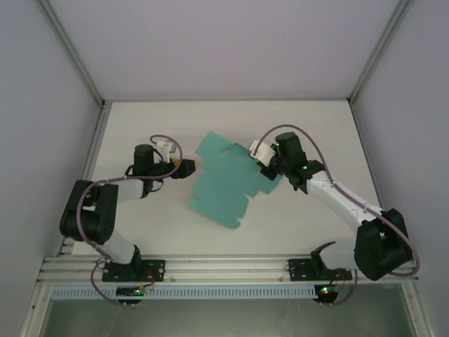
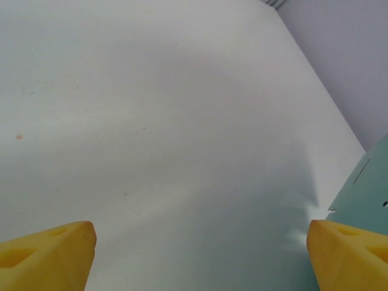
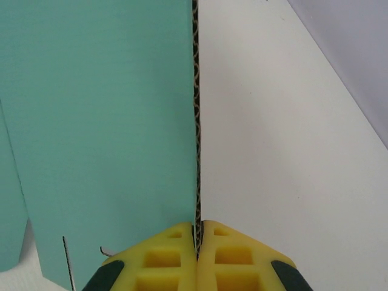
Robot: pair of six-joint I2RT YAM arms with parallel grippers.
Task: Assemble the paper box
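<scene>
The paper box [image 1: 228,184] is a flat teal-green die-cut sheet with flaps, lying in the middle of the white table. My right gripper [image 1: 270,170] is shut on the sheet's right edge. In the right wrist view the card's corrugated edge [image 3: 195,121] runs straight up from between the yellow fingers [image 3: 163,257], the teal face to the left. My left gripper [image 1: 188,166] stands open just left of the sheet, its yellow fingertips [image 2: 51,254] wide apart over bare table. A teal corner of the sheet [image 2: 367,191] shows beside the left gripper's right finger.
The white table [image 1: 140,133] is walled by grey panels and aluminium frame posts [image 1: 70,53]. A metal rail [image 1: 224,267] with both arm bases runs along the near edge. Purple cables loop from each arm.
</scene>
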